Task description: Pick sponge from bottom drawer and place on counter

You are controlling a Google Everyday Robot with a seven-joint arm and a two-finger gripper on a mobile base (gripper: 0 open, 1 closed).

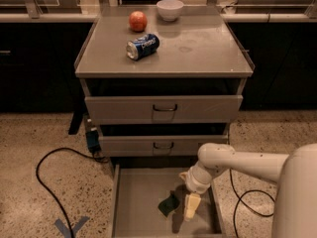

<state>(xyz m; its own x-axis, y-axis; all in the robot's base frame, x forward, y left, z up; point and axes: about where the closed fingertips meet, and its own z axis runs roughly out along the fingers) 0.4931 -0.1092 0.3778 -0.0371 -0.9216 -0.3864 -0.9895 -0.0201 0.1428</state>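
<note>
The bottom drawer [133,205] is pulled open at floor level. The dark green sponge [169,205] lies on its floor, right of the middle, slightly curled. My gripper [190,208] hangs down into the drawer from my white arm, its pale fingers [192,205] right beside the sponge's right edge. The grey counter [198,48] is the cabinet top above, far from the gripper.
On the counter lie a blue soda can [142,46] on its side, a red apple [138,21] and a white bowl [170,9]. Two upper drawers with dark handles [164,108] are shut. A black cable [54,177] loops on the floor to the left.
</note>
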